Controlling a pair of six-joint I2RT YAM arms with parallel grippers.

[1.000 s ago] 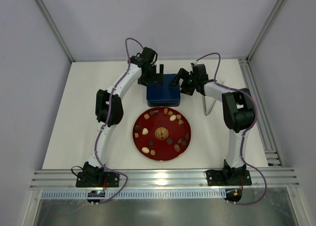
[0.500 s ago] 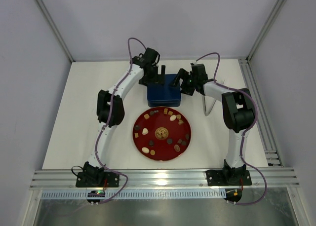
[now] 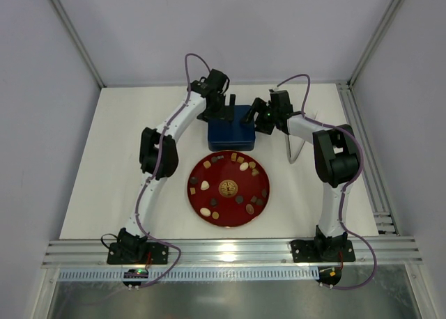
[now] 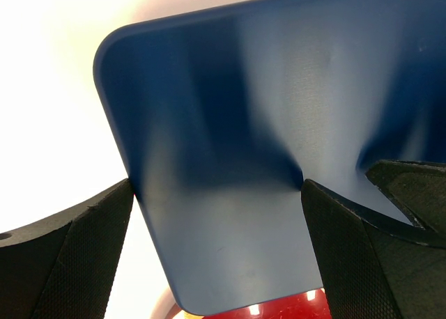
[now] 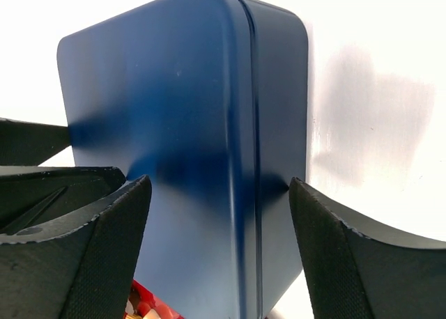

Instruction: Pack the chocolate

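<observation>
Saw the chocolate (image 3: 205, 185) as lots of little bits lying on a round red plate (image 3: 230, 220) in the middle of the table (image 3: 104, 166). Found dark brown bits, light brown bits and a few creamy white ones. Spotted some round, some oval and some square. Saw them spread in a loose ring near the plate's edge, around a gold mark (image 3: 228, 188) in the middle, most bits a little apart from the next.

Saw a dark blue tin (image 3: 230, 129) just past the far side of the plate. Looked shut, with a lid seam running down one side in the right wrist view.

Found the left gripper (image 3: 221, 106) over the far left part of the tin, with its two black fingers (image 4: 77, 256) held wide apart. Saw smooth blue tin fill the gap between them and go on past one finger.

Found the right gripper (image 3: 259, 117) at the tin's right side, with its fingers (image 5: 77, 256) wide apart too and nothing pinched between them. Saw the tin spread wider than that gap as well.

Could not tell if any finger touched the tin.
</observation>
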